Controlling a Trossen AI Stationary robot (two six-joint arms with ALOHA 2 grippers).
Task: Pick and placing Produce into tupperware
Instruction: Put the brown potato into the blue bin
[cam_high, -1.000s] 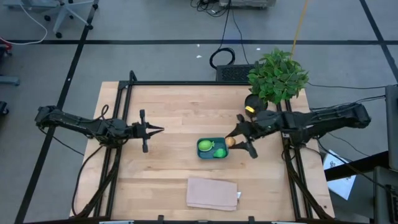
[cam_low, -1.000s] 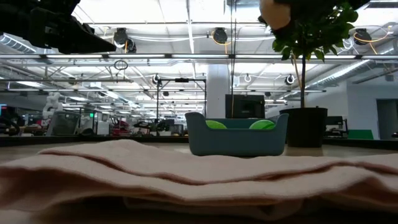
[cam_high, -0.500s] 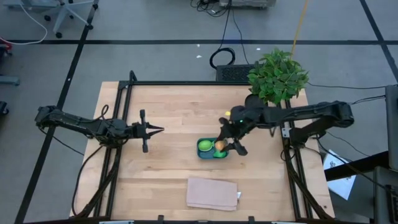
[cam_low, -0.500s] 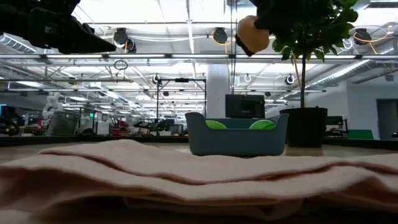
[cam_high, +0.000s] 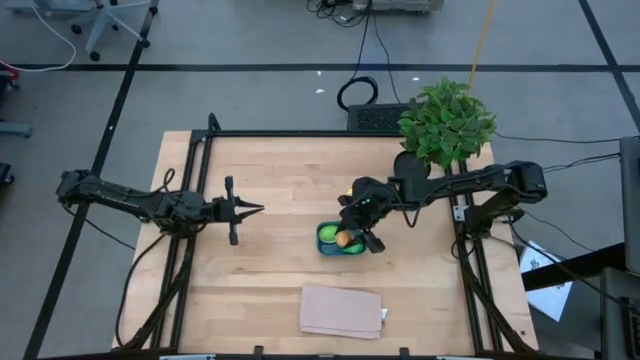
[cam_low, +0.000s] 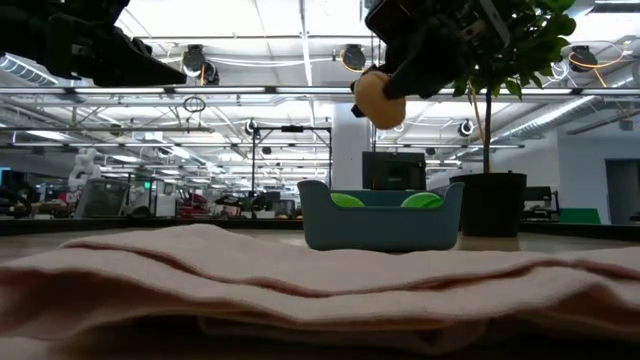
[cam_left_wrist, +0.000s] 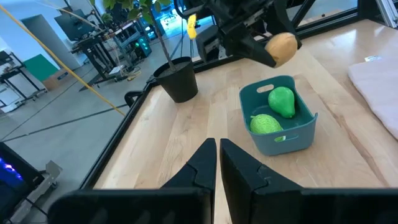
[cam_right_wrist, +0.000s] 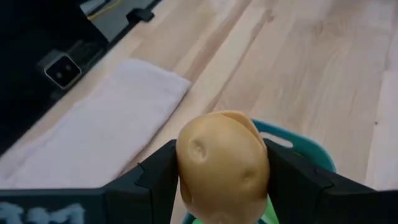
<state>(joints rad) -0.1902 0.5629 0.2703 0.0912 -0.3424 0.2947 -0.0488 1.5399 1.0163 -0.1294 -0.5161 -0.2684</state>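
Observation:
The teal tupperware (cam_high: 322, 249) stands mid-table, and its wall (cam_left_wrist: 292, 138) also shows in the left wrist view. Inside lie a bright green fruit (cam_left_wrist: 281, 101) and a paler yellow-green fruit (cam_left_wrist: 265, 124). My right gripper (cam_high: 350, 238) hovers over the container, shut on the orange-tan fruit (cam_low: 378, 97), which hangs well above the tupperware's rim (cam_low: 380, 192). My left gripper (cam_high: 255, 209) waits shut above the table's left half, pointing toward the container. My right gripper pinches the orange-tan fruit (cam_right_wrist: 222, 163) by its two opposite sides, one finger (cam_right_wrist: 157, 179) on each flank. The fingers slant down from the table's right. The fruit is lifted clear, over the tupperware, and sticks out past the fingertips.
A folded beige cloth (cam_high: 342, 310) lies near the table's near edge, in front of the container. A potted plant (cam_high: 446, 122) stands at the far right corner, just behind the right arm. Bare wood lies between the left gripper and the container.
My right gripper has carried the orange-tan fruit toward the table's left, from beside the container's right end to above it, and has come down somewhat. It has stayed shut on the fruit. The left arm has kept still.

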